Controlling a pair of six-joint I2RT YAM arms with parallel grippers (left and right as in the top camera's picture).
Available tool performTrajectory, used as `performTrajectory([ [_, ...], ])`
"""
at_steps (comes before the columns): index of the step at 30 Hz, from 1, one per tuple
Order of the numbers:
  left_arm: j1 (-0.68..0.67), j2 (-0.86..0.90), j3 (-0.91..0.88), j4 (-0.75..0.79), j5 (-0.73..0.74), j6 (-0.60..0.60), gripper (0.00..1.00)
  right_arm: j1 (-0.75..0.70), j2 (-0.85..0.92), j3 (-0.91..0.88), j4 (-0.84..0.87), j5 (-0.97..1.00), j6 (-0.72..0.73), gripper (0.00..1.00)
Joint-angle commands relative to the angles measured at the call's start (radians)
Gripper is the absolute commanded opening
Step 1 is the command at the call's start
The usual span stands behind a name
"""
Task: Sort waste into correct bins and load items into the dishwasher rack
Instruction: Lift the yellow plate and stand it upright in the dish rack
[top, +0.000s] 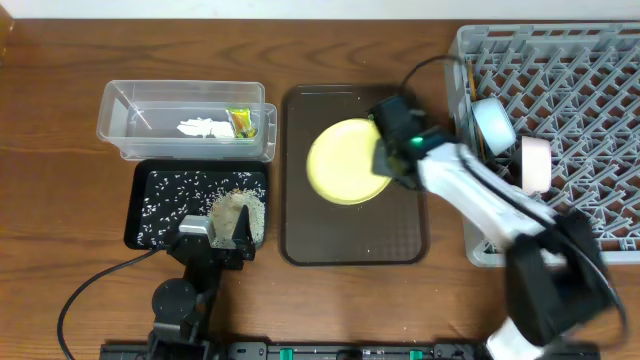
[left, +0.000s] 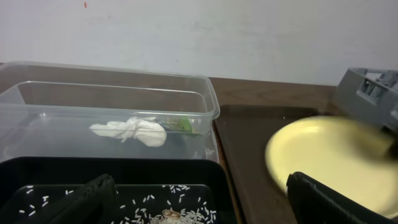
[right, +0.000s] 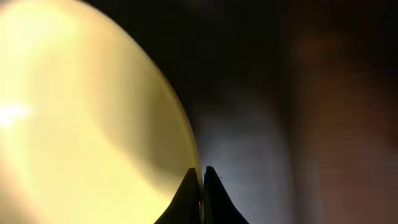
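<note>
Holding: the right claw (top: 384, 160) is pinched tight on the rim of the yellow plate (top: 340, 160).
Plate: it is over the brown tray (top: 310, 235) in the middle of the worktop. It is lifted.
Left claw: the left claw (top: 217, 238) is spread wide with nothing in it. It hangs by the near edge, over the near side of the black tray (top: 140, 225).
Black tray: it sits on the left half of the worktop, close to the near edge. Little white rice bits (top: 180, 200) are spread all over it.
Clear tub: the clear tub (top: 115, 100) sits just behind the black tray, toward the far left corner. The white napkin (top: 203, 128) and the small wrapper (top: 241, 122) lie inside it, side by side.
Rack: the grey rack (top: 580, 80) fills the far right corner and runs along the right edge. A light blue bowl (top: 493, 124) stands in it, close to its left wall.
</note>
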Motion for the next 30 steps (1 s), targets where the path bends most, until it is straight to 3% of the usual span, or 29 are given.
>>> performTrajectory([
  [1,0.004,-0.008,-0.027,-0.017,-0.004,0.005,0.90,-0.058,-0.222,0.007,-0.013,0.253,-0.163,0.01],
  [7,0.004,-0.008,-0.027,-0.017,-0.004,0.005,0.90,-0.148,-0.468,0.007,0.016,0.658,-0.369,0.01],
  [13,0.004,-0.008,-0.027,-0.017,-0.004,0.005,0.90,-0.269,-0.506,0.006,0.111,0.911,-0.623,0.01],
  [21,0.004,-0.008,-0.027,-0.017,-0.004,0.005,0.90,-0.460,-0.385,0.006,0.228,0.938,-0.802,0.01],
  [30,0.004,-0.008,-0.027,-0.017,-0.004,0.005,0.90,-0.564,-0.207,0.006,0.260,0.944,-0.869,0.01],
])
